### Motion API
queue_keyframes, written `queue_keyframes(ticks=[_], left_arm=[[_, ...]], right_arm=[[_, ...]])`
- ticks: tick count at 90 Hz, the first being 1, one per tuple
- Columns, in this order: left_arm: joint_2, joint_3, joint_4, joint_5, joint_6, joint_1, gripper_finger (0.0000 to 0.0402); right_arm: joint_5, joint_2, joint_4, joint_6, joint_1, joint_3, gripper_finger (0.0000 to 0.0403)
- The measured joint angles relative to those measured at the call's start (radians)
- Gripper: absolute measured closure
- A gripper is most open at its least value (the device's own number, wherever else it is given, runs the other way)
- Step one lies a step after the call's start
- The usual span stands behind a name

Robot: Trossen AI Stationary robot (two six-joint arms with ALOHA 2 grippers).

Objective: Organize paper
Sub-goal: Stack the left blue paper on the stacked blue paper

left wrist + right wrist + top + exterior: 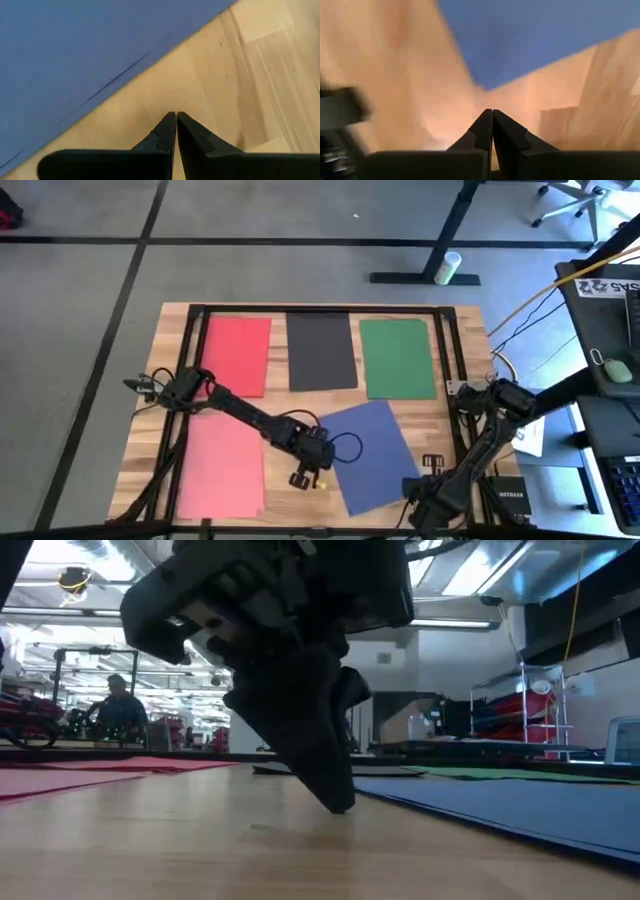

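A: Although four sheets lie square, where is the one out of line?

B: The blue sheet (368,455) lies tilted on the wooden table (460,445), in the near row, right of centre. Behind it the red sheet (237,354), black sheet (321,351) and green sheet (397,358) form a straight row, apart from one another. The pink sheet (220,468) lies straight at the near left.

A: So how far along is the tidying?

B: I judge it mostly done; only the blue one seems left to square up beside the pink.

A: And the arms?

B: The left gripper (306,476) is low over bare wood just beside the blue sheet's left edge, fingers pressed together, pinching nothing. The right gripper (422,498) sits near the sheet's near right corner, fingers likewise pressed together and empty.

A: What does each camera add?

B: Only the overhead view shows the whole layout. The low view shows the left fingertip (338,802) right down at the tabletop. The left wrist view shows the blue edge close to its tips.
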State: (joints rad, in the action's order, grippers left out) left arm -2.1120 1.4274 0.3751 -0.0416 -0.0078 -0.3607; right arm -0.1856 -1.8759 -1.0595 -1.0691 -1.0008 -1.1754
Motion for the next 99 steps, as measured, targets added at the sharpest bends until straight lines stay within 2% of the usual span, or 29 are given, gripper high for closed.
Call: queue_keyframes(ticks=[25, 68, 99], left_arm=[[0.0, -0.027, -0.08, -0.012, -0.018, 0.001, 0.0402], [-0.019, -0.028, -0.166, -0.027, -0.017, 0.009, 0.0402], [-0.02, -0.028, -0.187, -0.025, -0.012, 0.036, 0.0401]], right_arm=[[-0.032, 0.033, 0.158, 0.0, 0.004, 0.121, 0.0403], [-0.027, 0.045, 0.248, 0.096, 0.089, 0.125, 0.0403], [-0.001, 0.046, 0.317, 0.109, 0.093, 0.123, 0.0403]])
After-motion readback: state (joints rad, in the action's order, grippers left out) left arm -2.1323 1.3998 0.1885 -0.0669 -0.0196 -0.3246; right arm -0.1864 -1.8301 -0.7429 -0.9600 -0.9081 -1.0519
